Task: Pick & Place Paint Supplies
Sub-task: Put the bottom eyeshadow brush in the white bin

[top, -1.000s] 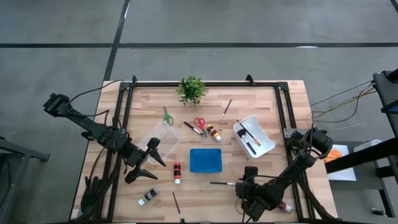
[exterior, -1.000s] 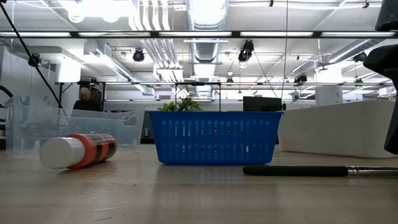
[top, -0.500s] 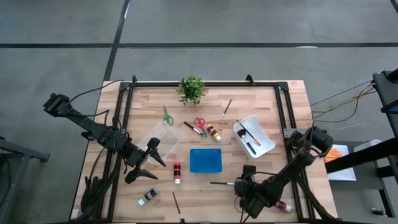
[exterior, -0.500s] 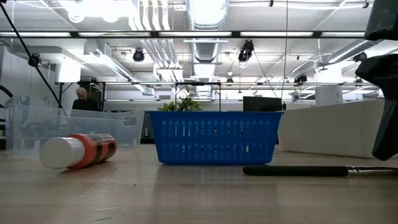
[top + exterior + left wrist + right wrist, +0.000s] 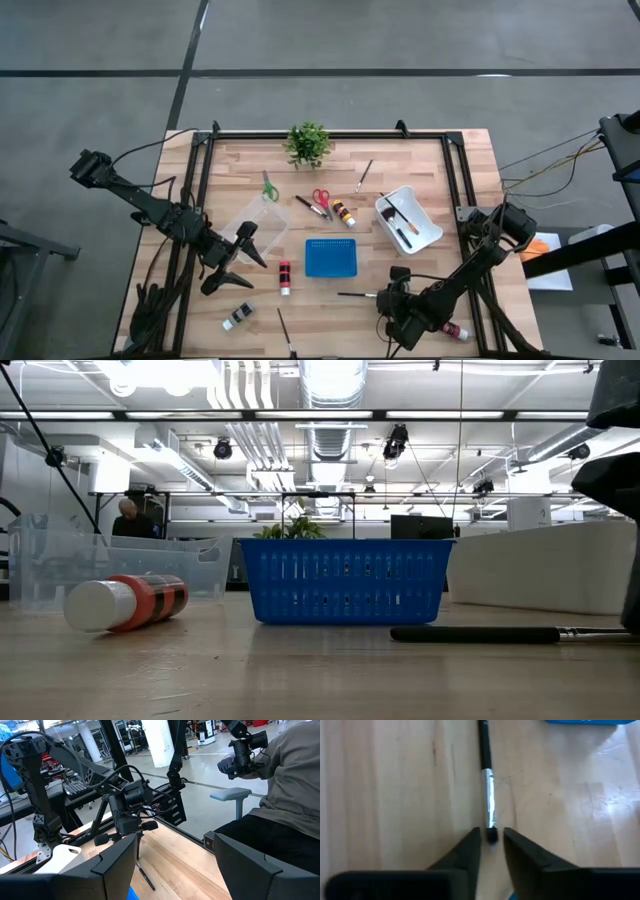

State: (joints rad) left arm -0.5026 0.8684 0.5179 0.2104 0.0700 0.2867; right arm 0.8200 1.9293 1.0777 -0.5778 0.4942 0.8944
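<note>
Most supplies lie loose on the table [image 5: 430, 170]; only the white tray [image 5: 425, 240] holds brushes, so much remains. The left gripper [image 5: 235, 262] waits open. The right gripper [image 5: 491, 847] nearly closes around the brush [image 5: 488, 795] tip near the blue basket [image 5: 331, 258].

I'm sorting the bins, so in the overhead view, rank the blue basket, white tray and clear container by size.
1. Clear container, though the left arm covers part of it.
2. White tray.
3. Blue basket.
</note>
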